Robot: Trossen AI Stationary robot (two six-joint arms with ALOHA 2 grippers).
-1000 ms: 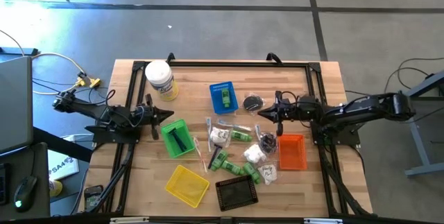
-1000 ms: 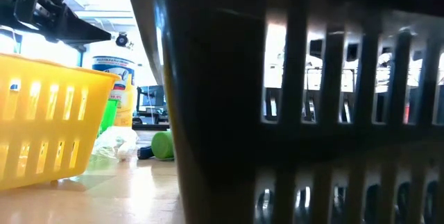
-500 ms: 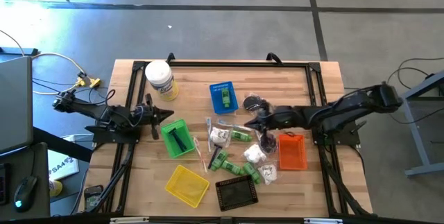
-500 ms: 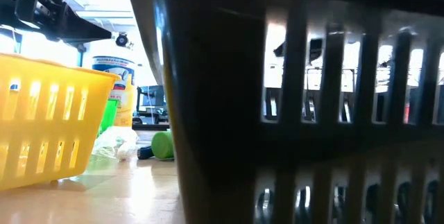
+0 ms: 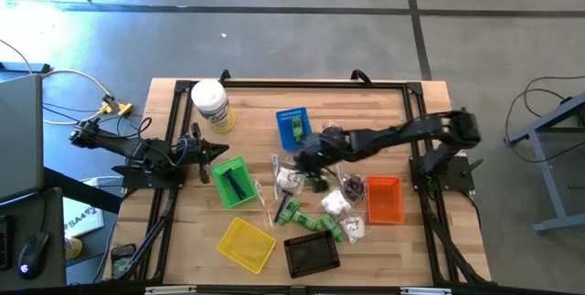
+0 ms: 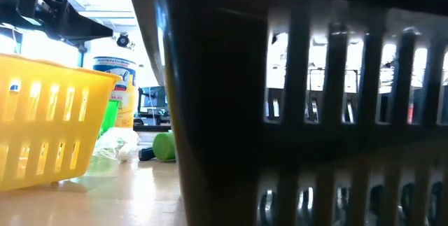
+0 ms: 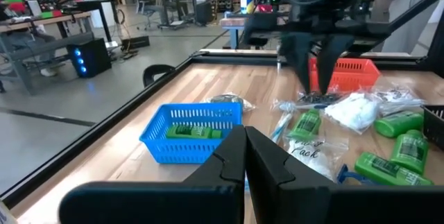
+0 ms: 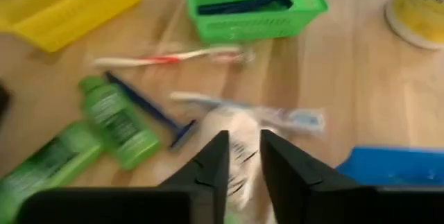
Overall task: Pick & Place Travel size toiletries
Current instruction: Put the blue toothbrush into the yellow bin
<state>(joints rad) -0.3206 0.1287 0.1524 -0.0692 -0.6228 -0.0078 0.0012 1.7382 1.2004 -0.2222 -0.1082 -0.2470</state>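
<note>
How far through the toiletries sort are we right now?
Early. Done: a green bottle lies in the blue basket and a blue razor in the green basket. In hand: the right claw, slightly open, hovers over the white packet. Left: bottles, packets and toothbrushes lie loose mid-table. The left claw waits shut.

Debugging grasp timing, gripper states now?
Left gripper: shut, empty, beside the green basket.
Right gripper: slightly open, empty, over the white packet.

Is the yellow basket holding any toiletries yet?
No. In the high view the yellow basket shows only its bare mesh floor.
</note>
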